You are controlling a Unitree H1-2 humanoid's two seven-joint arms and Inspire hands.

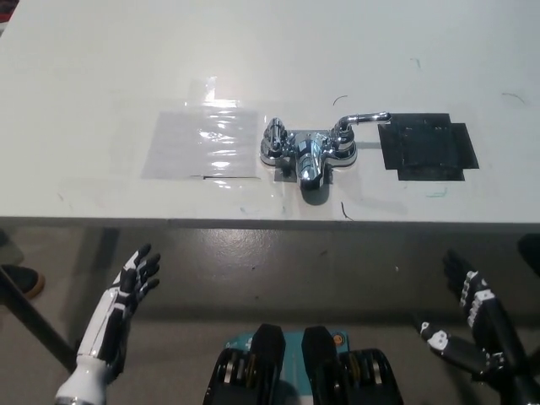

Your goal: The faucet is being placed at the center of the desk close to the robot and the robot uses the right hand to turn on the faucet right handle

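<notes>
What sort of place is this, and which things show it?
Probably a robot test bench, not a kitchen: a faucet stands with no sink on a white desk, between a black tape patch and a clear film sheet.

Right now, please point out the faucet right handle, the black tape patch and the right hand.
faucet right handle (364, 117), head view, on its chrome lever.
black tape patch (429, 150), head view, on its middle.
right hand (477, 319), head view, on the middle of the hand.
</notes>
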